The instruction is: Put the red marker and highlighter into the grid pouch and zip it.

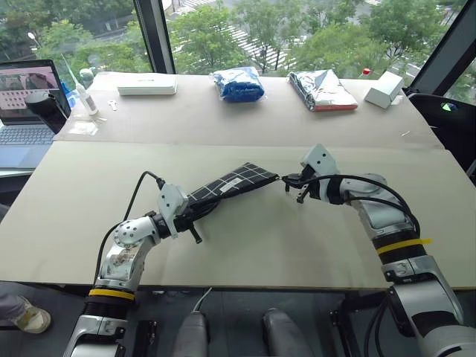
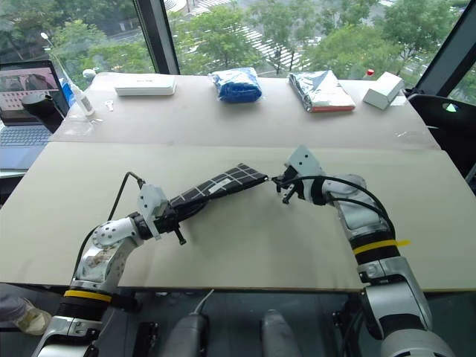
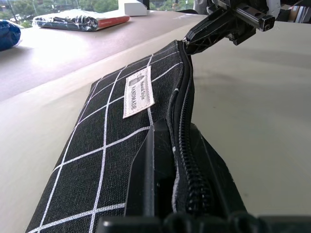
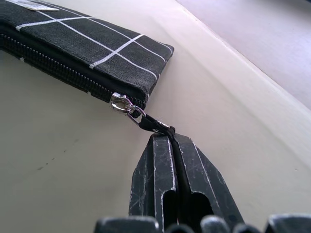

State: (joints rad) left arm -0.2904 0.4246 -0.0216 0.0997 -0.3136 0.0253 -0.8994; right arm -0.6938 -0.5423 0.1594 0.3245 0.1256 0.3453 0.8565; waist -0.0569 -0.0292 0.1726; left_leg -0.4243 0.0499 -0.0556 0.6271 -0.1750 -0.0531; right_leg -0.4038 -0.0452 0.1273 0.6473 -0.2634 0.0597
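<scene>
The grid pouch (image 1: 230, 183), zipped, is clamped by the left hand (image 1: 195, 216); the right hand (image 4: 167, 145) pinches its zipper pull (image 4: 154, 125).

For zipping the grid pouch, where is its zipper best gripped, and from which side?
By the black pull tab hanging off the metal slider at the grid pouch's far corner, approached end-on from beyond that corner; the tab sticks out in line with the zipper.

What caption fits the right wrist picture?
Right tool pinches the zipper pull at the grid pouch's corner.
</scene>
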